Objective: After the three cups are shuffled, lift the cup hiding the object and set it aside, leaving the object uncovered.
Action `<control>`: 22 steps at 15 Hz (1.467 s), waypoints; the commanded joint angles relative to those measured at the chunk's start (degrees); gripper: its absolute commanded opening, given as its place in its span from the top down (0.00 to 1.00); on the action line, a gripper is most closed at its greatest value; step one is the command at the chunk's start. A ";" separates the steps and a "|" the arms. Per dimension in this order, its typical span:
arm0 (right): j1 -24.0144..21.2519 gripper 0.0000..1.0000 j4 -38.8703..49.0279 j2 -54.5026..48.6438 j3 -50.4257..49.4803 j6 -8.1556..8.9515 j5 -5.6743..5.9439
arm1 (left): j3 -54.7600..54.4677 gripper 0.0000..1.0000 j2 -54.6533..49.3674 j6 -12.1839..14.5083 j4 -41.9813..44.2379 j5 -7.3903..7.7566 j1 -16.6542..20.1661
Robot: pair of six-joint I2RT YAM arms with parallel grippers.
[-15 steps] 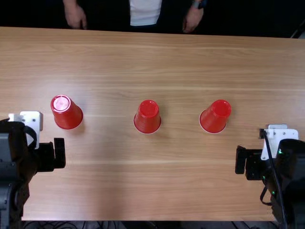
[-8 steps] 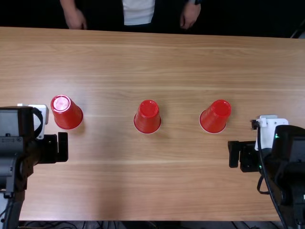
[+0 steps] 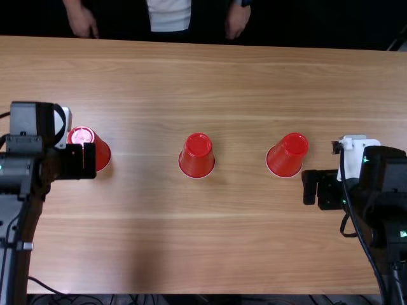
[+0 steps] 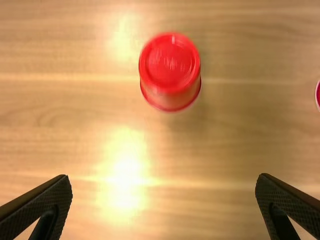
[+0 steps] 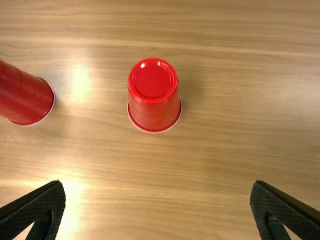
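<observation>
Three red cups stand upside down in a row across the table: the left cup (image 3: 84,138), the middle cup (image 3: 196,154) and the right cup (image 3: 287,154). My left gripper (image 3: 81,161) hangs at the near side of the left cup and covers part of it from above. In the left wrist view this cup (image 4: 170,70) lies ahead of the open gripper (image 4: 162,210). My right gripper (image 3: 310,187) sits just right of and nearer than the right cup. It is open (image 5: 157,210), with the right cup (image 5: 153,95) ahead and the middle cup (image 5: 25,100) off to the side. No hidden object shows.
The wooden table (image 3: 203,76) runs wide behind the cups to its far edge. Gaps of more than a cup's width separate the cups. Both arm bodies stand at the near corners.
My left arm has swung forward from the near edge up to the left cup. My right arm has shifted slightly forward and left toward the right cup. The cups have not moved.
</observation>
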 commanded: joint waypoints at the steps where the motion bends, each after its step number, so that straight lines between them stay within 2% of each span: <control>1: 0.63 0.00 -0.01 0.47 2.24 0.10 -0.43 | 3.10 0.00 3.85 -1.09 0.70 -0.41 0.34; 5: 0.72 0.00 0.20 0.38 2.24 0.20 -0.43 | 6.88 0.00 13.70 -5.52 5.24 -0.51 0.34; 10: 0.63 0.00 0.20 0.21 1.80 0.31 -0.53 | 11.62 0.00 23.80 -5.62 5.55 -0.62 0.34; 13: 0.63 0.00 0.20 0.12 1.63 0.41 -0.53 | 12.06 0.00 27.32 -5.73 5.66 -0.83 0.34; 15: 0.63 0.00 0.20 0.21 1.63 0.41 -0.53 | 12.59 0.00 29.43 -6.47 5.66 -1.99 0.26; 19: 0.45 0.00 0.20 0.12 1.63 0.41 -0.43 | 12.94 0.00 31.71 -6.47 5.55 -1.99 -0.01; 20: 0.45 0.00 0.20 0.12 1.54 0.41 -0.43 | 12.94 0.05 32.59 -6.47 5.55 -1.99 -0.09; 21: 0.37 0.00 0.20 0.21 1.54 0.31 -0.53 | 12.85 0.32 32.86 -6.47 5.66 -1.99 -0.18; 22: 0.37 0.00 -0.01 0.38 1.45 0.31 -0.53 | 12.85 0.50 32.86 -6.47 5.66 -1.99 -0.27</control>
